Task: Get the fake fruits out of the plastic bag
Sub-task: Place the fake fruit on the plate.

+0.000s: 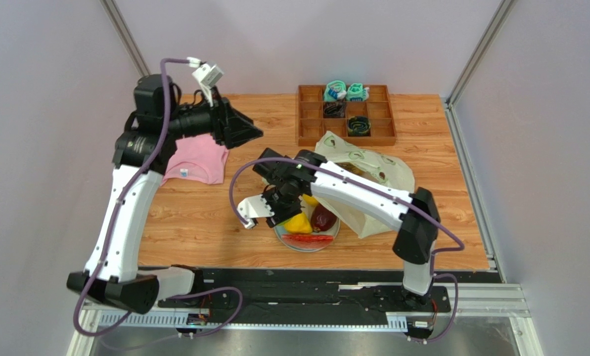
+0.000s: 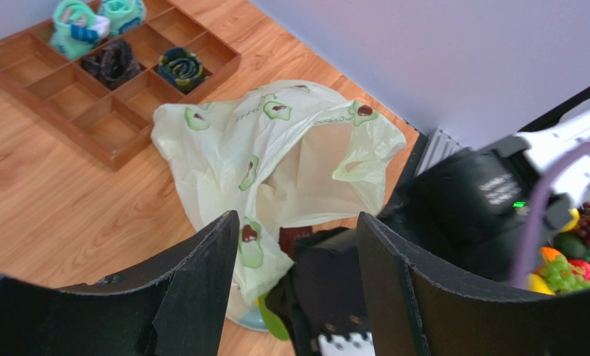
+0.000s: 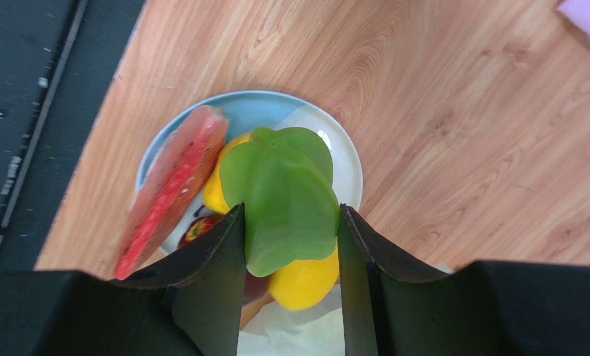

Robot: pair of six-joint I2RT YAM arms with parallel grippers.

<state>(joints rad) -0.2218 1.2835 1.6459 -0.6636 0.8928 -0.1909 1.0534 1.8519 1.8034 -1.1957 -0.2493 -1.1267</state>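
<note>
Right claw [image 3: 290, 215] is clenched on a green lobed plastic fruit piece [image 3: 286, 196], one finger on each side, and the piece sticks out past the fingertips. It hangs over the pale blue round plate [image 3: 253, 111] near the front edge of the wooden desk [image 1: 201, 215]. Can't tell if the piece touches the fruit under it.

On the plate:
- red plastic slice [image 3: 173, 185] along the side nearest the arm bases
- yellow plastic pear [image 1: 298, 224] just beside the slice, half hidden by the green piece in the wrist view
- dark red round plastic fruit [image 1: 322, 219] beside the pear, toward the bag

The thin translucent pale yellow-green plastic bag [image 1: 372, 174] has an avocado print. It lies crumpled on the desk between the plate and the brown wooden compartment tray [image 1: 310, 130], mouth gaping toward the plate, and its edge reaches the plate. The right arm crosses over it. Can't see whether any fruit is inside.

Left claw [image 2: 298, 222] is released, jaws apart with nothing between them. It is held high over the pink folded cloth [image 1: 197, 159] at the left of the desk, pointing toward the bag and well apart from it.

Teal items [image 1: 346, 92] sit in the tray's far compartments, with dark coiled ones in the cells next to them
</note>
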